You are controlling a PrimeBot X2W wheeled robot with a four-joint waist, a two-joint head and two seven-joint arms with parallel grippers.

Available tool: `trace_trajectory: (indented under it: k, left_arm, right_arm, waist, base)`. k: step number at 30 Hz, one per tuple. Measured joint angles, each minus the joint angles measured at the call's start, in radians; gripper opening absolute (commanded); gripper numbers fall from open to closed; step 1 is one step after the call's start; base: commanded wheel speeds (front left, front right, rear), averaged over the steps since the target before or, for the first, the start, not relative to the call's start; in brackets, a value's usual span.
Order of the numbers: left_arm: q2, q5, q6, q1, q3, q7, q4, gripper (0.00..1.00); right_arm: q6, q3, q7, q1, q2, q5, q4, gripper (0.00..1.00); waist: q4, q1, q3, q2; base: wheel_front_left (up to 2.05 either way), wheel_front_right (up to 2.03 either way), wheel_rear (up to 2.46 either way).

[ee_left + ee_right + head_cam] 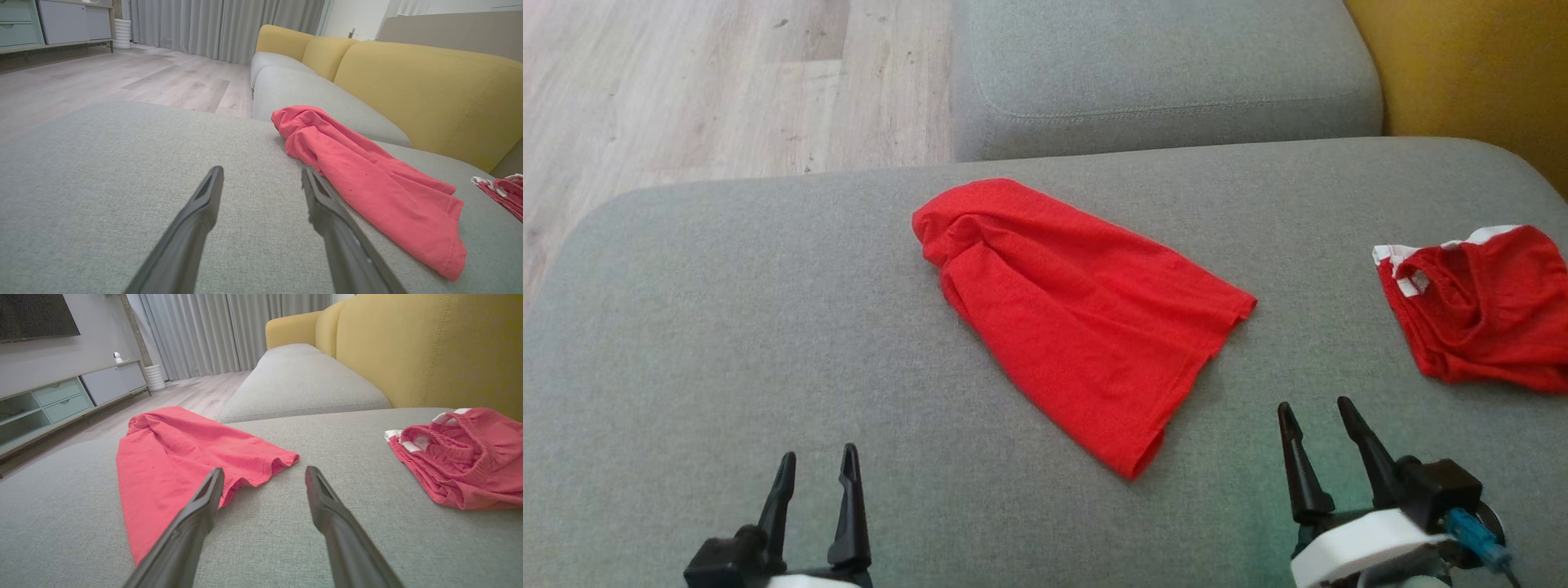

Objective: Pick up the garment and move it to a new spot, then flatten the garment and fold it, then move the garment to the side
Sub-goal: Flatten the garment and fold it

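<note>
Your left gripper [818, 452] has its two dark fingers spread wide with nothing between them, and they hang over bare grey seat cushion [686, 327]. Your right gripper [1313, 403] is just as wide apart and holds nothing either.

The garment [1078, 318] lies on the cushion ahead of both grippers, between them and nearer your right one. From the left gripper it sits ahead and off to the right. From the right gripper it sits ahead and to the left, with its near hem corner close to the left finger but apart from it.

It is plain bright red knit cloth, laid out in a long tapering shape. The far end is narrow, bunched and rolled over on itself. The near end fans out into a wider stitched hem that ripples slightly at one corner. Soft creases run along its length, and it looks doubled over rather than spread flat.

Ahead and to the right of your right gripper, well apart from the garment, lies a second red piece [1486, 310], crumpled, with white trim and a gathered band.
</note>
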Motion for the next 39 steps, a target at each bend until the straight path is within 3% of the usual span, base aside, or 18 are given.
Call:
trace_trajectory:
  k: [22, 29, 39]
  left_arm:
    - [0.007, 0.001, 0.011, 0.001, -0.024, 0.015, -0.029, 1.00]
    - [0.004, 0.009, 0.016, -0.004, -0.042, 0.019, -0.032, 1.00]
    - [-0.014, 0.021, -0.001, -0.073, -0.065, 0.018, -0.015, 1.00]
  right_arm:
    - [0.000, -0.020, 0.017, -0.015, 0.000, -0.037, -0.014, 1.00]
    - [0.000, -0.145, 0.116, -0.188, 0.001, -0.137, 0.023, 1.00]
    - [0.000, -0.349, 0.240, -0.403, -0.014, -0.311, 0.293, 1.00]
  waist:
    - [0.071, 0.0000, 0.026, -0.0001]
    - [0.120, 0.0000, 0.064, -0.0001]
    - [0.205, 0.0002, 0.161, -0.0001]
  base:
    - [0.00, 0.00, 0.00]
    - [0.00, 0.00, 0.00]
    - [0.00, 0.00, 0.00]
